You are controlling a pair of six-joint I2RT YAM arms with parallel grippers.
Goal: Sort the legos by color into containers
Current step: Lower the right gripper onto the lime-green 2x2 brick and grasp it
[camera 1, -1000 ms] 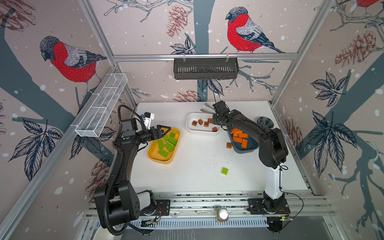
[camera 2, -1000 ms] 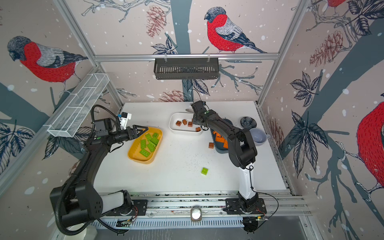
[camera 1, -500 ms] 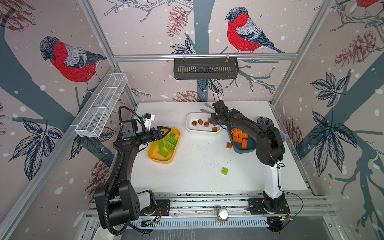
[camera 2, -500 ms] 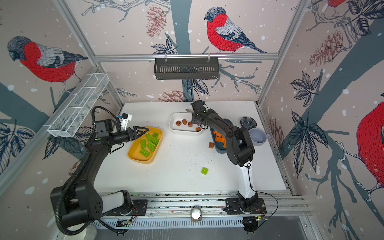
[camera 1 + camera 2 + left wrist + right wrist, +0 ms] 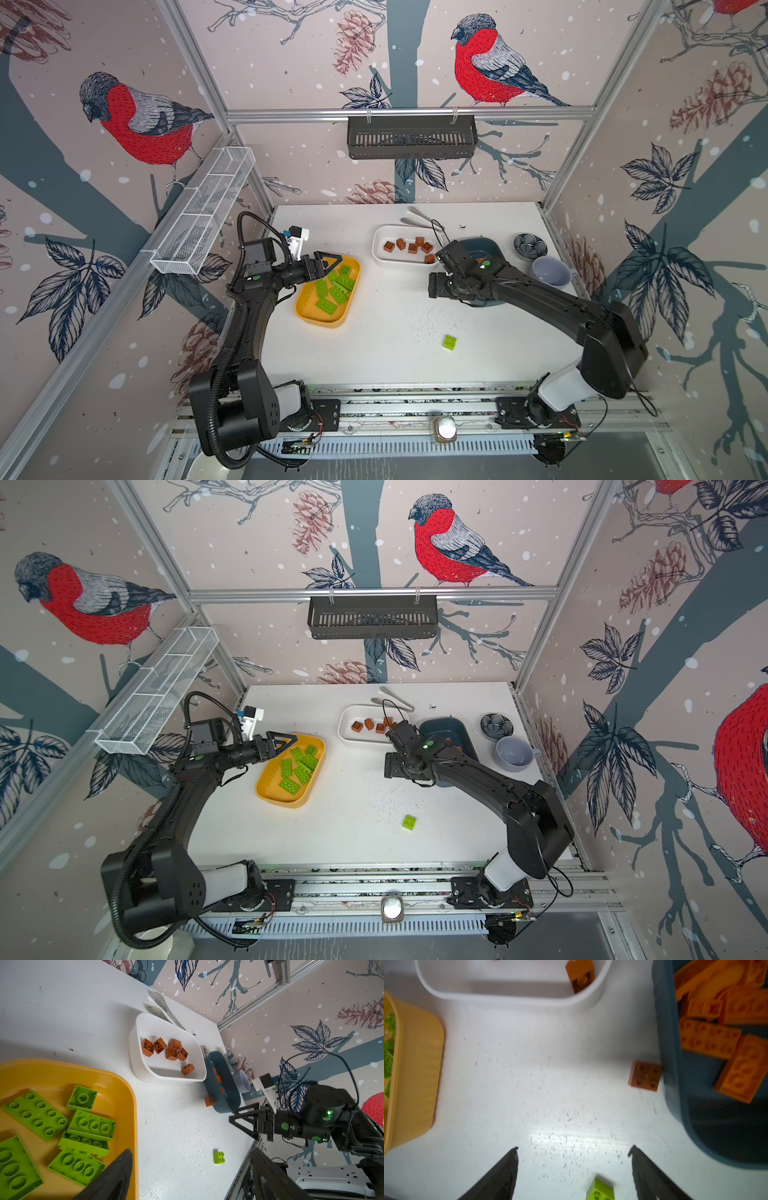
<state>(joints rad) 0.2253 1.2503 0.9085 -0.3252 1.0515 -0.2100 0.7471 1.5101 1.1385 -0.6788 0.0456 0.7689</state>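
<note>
- a wire basket (image 5: pixel 203 220) is clipped to the left wall rail, off the counter (image 5: pixel 395 361) and out of the sorting.
- the left tool (image 5: pixel 334 266) hangs spread and empty above the far corner of the yellow tub (image 5: pixel 328 324), probably parked over its drop spot.
- the green plates (image 5: pixel 332 291) lie heaped flat in that tub, the green share apparently sorted.
- the white tub (image 5: pixel 376 249) holds the brown cubes (image 5: pixel 415 245), with metal tongs (image 5: pixel 419 218) behind it.
- the right tool (image 5: pixel 574 1150) has its jaws apart and grips nothing, low over bare counter between the tubs.
- one loose green brick (image 5: pixel 449 342) sits alone toward the front, near that tool in the wrist view, so it is the likely next pick.
- one loose brown cube (image 5: pixel 645 1076) rests against the outside wall of the teal tub (image 5: pixel 670 1043), not yet sorted.
- orange bricks (image 5: pixel 716 1039) are piled inside the teal tub.
- a flower-patterned dish (image 5: pixel 530 245) and a grey mug (image 5: pixel 550 272) stand at the right edge.
- the counter is white and speckled with dark flecks; the walls carry bullfinch and pinecone wallpaper.
</note>
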